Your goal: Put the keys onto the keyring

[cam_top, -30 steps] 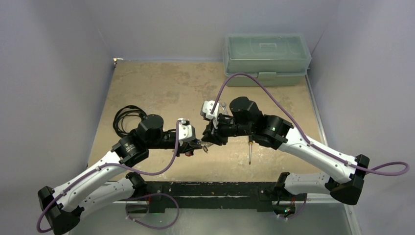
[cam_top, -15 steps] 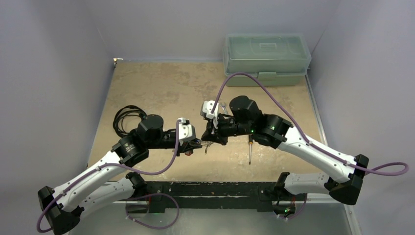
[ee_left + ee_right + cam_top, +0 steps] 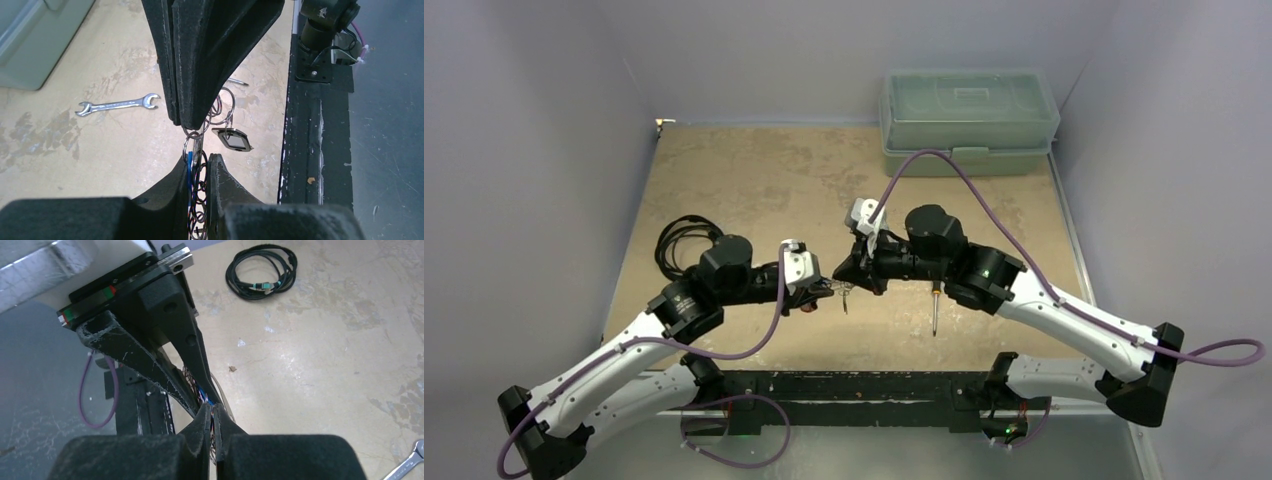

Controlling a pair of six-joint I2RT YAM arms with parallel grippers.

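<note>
A matte black base plate (image 3: 854, 385) spans the near edge, and both white-shelled arms reach in from it to meet above the middle of the table (image 3: 754, 180), a tan board with a mottled, scuffed face. The left gripper (image 3: 200, 160), with fingers of coarse black foam-like rubber, is clamped on the keyring (image 3: 198, 147). The keyring shows edge-on as a thin grey metal strip with a row of small wire loops running down between the pads. The right gripper (image 3: 212, 412) comes from the opposite side, tip to tip with the left. Its wedge-shaped fingers are pressed tight together, with thin slivers of blue and red from the keys (image 3: 208, 401) caught where the two tools meet. Beside that joint a bright wire split ring (image 3: 225, 107) carries a small rectangular tag (image 3: 231, 140), black-framed with a grey centre, hanging free above the board. Small red and green marks sit on the left gripper's body, with no lettering to be made out. A slim screwdriver (image 3: 935, 310) lies just right of the grippers, and a polished open-ended wrench (image 3: 119, 104) lies flat beyond them. A coiled black cable (image 3: 262, 286) with a teal plug lies to the left. At the far edge stands a translucent green plastic toolbox (image 3: 969, 120), its lid label too small to read.
</note>
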